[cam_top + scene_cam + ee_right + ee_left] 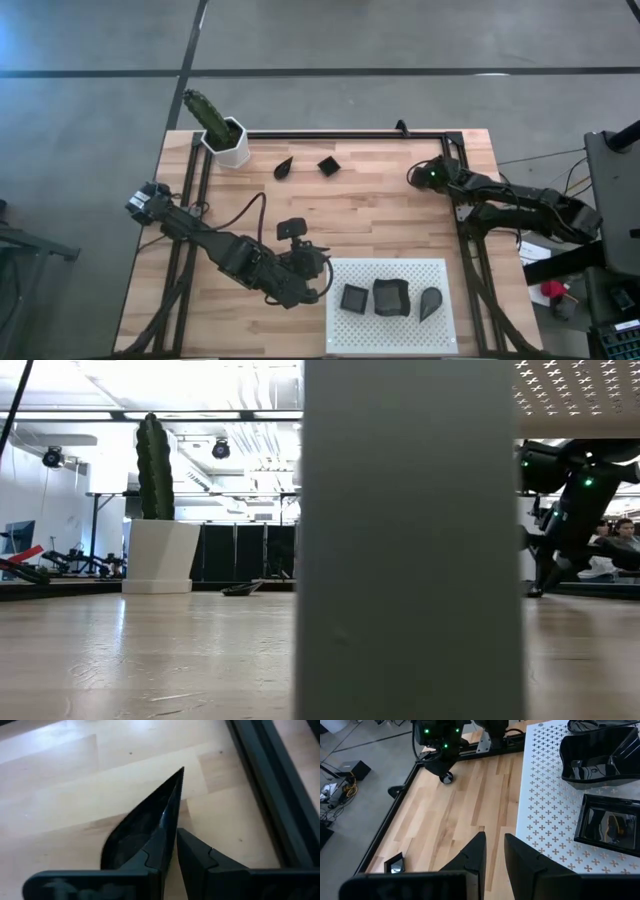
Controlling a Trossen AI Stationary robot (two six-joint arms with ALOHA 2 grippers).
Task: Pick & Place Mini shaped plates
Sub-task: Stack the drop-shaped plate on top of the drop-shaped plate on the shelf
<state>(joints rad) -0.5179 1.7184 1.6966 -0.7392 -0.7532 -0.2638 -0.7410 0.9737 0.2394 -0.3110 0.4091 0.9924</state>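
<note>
Your right hand (pixel 170 837) near the bench's (pixel 380 215) right rail, pinching a teardrop plate (pixel 142 820), your left hand (pixel 493 852) empty, fingers slightly apart beside the white board (pixel 545 810), low view blocked by a pale post (pixel 410 540).

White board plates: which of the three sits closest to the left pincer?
The square plate at the board's left end, nearest the left pincer. The larger wavy-edged plate sits mid-board and the teardrop plate lies farthest right on the white perforated board.
</note>
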